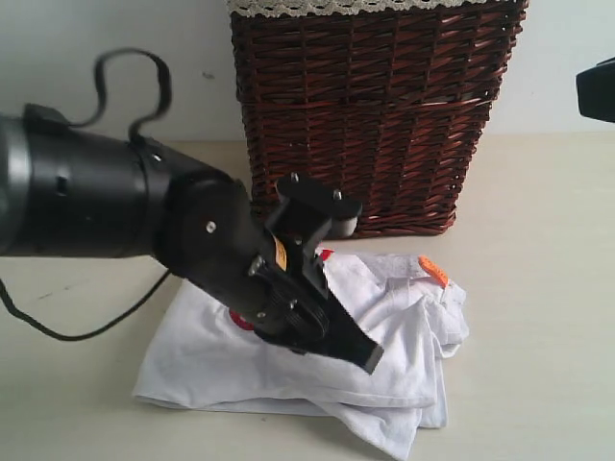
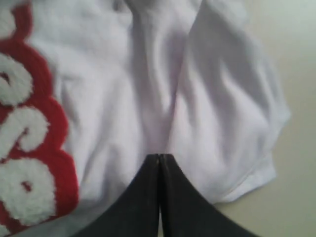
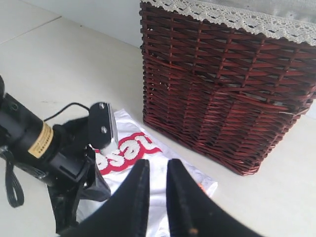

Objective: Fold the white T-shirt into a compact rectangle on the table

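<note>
**Left Arm Above Shirt, Right Arm Standing Off**

Pale beige surface [image 1: 538, 288] carries the whole working area, with a light wall behind and a dark wicker basket [image 1: 375, 115] with a lace-trimmed rim standing at the rear.

The white T-shirt [image 1: 384, 317] lies crumpled and partly folded on the surface just in front of the basket. An orange neck tag [image 1: 433, 270] shows on its far edge, and the red-edged lettering [image 2: 24, 148] is partly exposed beside the left arm.

The left gripper [image 2: 159, 159] is moving above the middle of the shirt. Its jaws are fully closed, tips together above a raised crease of fabric; no cloth is pinched between them.

The right gripper [image 3: 154, 170] hangs above the shirt, clear of it, jaws narrowly parted and holding nothing. The shirt outline is irregular, so folding appears far from complete.
</note>
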{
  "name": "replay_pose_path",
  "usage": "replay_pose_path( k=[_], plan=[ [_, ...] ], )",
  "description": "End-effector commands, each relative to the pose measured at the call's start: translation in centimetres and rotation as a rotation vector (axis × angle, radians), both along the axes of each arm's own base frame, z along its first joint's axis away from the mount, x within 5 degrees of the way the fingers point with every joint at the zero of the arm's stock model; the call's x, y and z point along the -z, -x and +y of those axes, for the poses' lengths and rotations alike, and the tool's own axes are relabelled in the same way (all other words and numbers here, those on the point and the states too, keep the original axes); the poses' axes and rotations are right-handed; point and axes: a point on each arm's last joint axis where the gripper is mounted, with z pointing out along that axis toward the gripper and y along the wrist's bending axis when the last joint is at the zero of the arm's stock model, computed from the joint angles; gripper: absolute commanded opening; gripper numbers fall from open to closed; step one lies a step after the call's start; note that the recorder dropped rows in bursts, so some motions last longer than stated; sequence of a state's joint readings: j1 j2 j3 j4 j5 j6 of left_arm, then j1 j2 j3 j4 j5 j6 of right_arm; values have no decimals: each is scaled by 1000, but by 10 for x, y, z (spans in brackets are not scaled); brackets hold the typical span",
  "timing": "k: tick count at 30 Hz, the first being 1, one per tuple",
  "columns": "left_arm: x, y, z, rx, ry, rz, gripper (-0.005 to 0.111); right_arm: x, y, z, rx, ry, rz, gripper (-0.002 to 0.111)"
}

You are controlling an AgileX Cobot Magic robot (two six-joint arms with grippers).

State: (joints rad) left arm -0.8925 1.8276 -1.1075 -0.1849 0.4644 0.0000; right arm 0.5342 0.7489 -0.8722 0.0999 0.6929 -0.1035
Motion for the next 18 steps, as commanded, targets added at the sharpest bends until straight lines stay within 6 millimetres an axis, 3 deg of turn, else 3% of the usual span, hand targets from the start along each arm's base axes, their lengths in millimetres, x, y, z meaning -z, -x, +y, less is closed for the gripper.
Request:
replay_pose_path(
  k=[1,8,12,18],
  plan=[
    [34,8,-2,46,-88,117,0,-1,1,-1,-1,17,-13,15],
    [32,33,-9,261,-108,206,0,-2,0,-1,0,6,-19,15],
    [29,31,-12,255,-71,160,0,-2,0,-1,0,6,-19,15],
    [-5,25,-21,270,61,-43,0,-2,0,-1,0,6,-19,15]
  ],
)
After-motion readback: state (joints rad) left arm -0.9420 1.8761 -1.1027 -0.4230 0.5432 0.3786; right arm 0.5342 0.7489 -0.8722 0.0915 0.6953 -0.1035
